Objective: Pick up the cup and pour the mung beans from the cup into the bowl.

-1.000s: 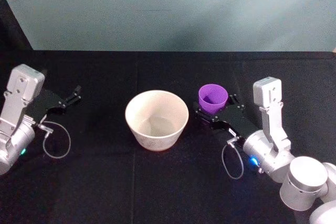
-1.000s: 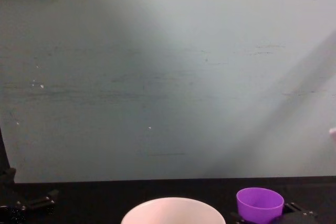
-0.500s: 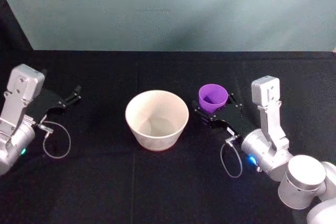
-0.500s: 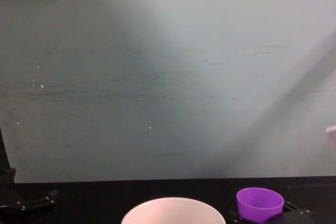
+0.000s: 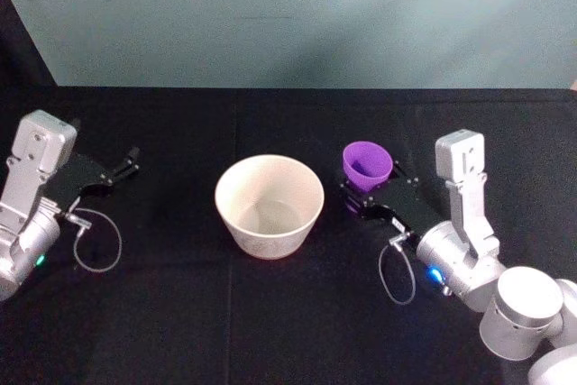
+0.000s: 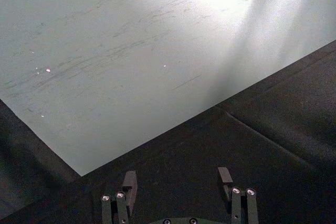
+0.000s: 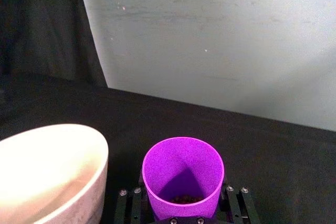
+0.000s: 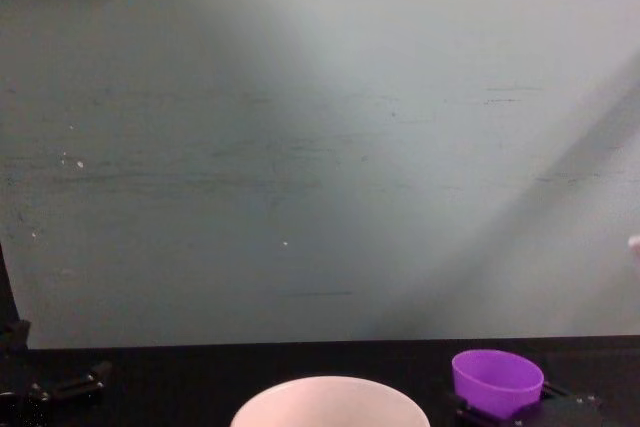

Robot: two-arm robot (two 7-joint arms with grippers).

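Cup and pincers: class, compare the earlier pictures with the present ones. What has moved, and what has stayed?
The right pincer, shut on the cup, has raised it slightly. The bowl stayed put. The left pincer stayed open and parked at the left.

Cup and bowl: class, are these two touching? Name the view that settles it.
Apart. The head view shows a strip of black cloth between the bowl and the cup.

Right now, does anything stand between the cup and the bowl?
Nothing visible does. The right gripper holds the cup just right of the bowl, bare table between. The left gripper idles far left.
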